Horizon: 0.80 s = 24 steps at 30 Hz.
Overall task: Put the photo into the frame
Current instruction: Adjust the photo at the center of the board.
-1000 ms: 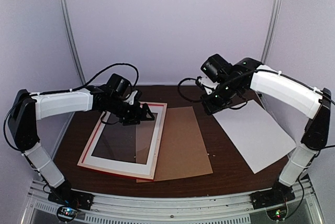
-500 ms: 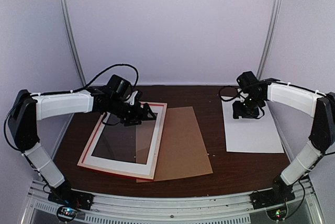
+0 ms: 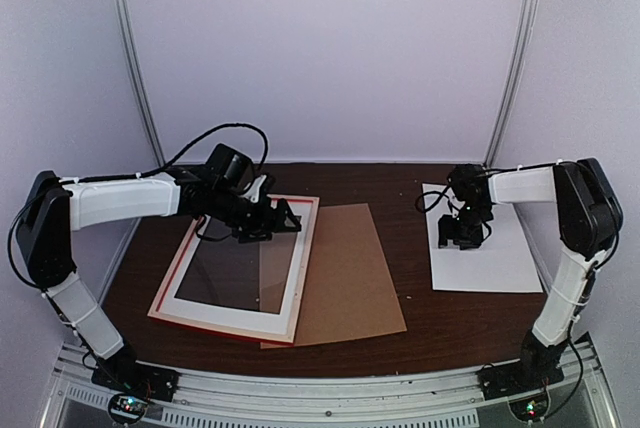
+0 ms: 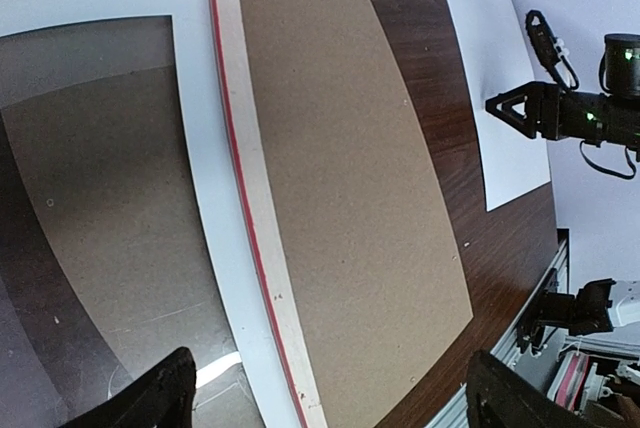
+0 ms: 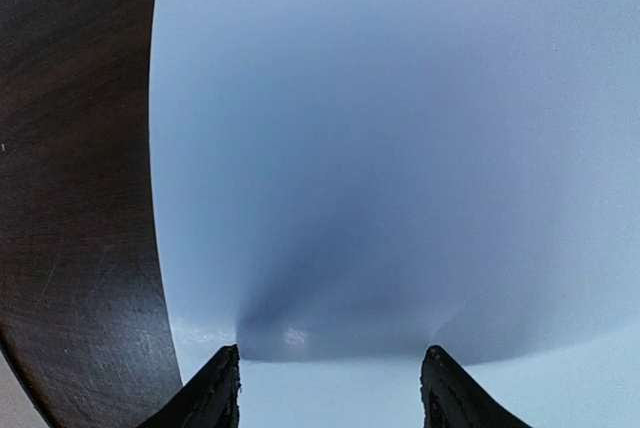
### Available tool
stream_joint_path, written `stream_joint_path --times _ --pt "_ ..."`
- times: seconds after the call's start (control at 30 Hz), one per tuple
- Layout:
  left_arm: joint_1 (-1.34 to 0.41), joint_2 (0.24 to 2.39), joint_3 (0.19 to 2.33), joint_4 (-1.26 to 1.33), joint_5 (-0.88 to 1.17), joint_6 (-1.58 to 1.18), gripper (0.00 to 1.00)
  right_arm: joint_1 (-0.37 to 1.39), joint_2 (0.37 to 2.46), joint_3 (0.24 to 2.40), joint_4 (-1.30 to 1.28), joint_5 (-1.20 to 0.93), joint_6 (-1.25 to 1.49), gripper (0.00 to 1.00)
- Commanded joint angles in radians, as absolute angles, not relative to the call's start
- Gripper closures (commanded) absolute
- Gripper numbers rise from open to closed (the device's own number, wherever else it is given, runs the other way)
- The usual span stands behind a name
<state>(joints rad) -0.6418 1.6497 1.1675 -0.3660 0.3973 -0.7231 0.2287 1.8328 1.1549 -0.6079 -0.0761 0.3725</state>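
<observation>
The frame (image 3: 304, 263) lies flat at the left, red-edged with a pale wood rail (image 4: 262, 238), holding a white mat and a clear pane. My left gripper (image 3: 268, 220) hovers open over its far right part, fingertips wide apart (image 4: 330, 393) with nothing between them. The photo (image 3: 490, 258) lies flat at the right, plain white side up, its print hidden. My right gripper (image 3: 462, 236) hangs just above the photo's left part, open (image 5: 330, 363), with only white paper (image 5: 400, 128) below it.
A plain brown backing board (image 3: 345, 268) lies between the frame and the photo, its left edge tucked under the frame's right rail. Dark wooden table (image 3: 420, 308) shows around them. A metal rail (image 3: 320, 388) with both arm bases runs along the near edge.
The right arm swung from the middle to the right with the white sheet, laid it flat and opened its jaws off it. The left gripper stayed put and opened slightly wider.
</observation>
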Motion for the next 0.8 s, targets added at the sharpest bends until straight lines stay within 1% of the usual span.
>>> stream_joint_path --times 0.0,0.3,0.53,0.67,0.77 --pt "-0.650 1.661 1.162 -0.330 0.406 -0.698 0.06 0.230 1.811 1.097 -0.544 -0.150 0.400 0.40" --pt "-0.665 1.690 1.184 -0.332 0.402 -0.693 0.06 0.272 1.727 0.961 -0.489 -0.224 0.458 0.49" --pt "-0.698 1.733 1.234 -0.346 0.398 -0.687 0.06 0.381 1.686 0.872 -0.428 -0.278 0.538 0.53" --pt "-0.738 1.790 1.286 -0.349 0.398 -0.689 0.06 0.439 1.591 0.832 -0.412 -0.303 0.564 0.51" --pt "-0.777 1.851 1.348 -0.351 0.405 -0.688 0.07 0.418 1.467 0.824 -0.471 -0.243 0.551 0.44"
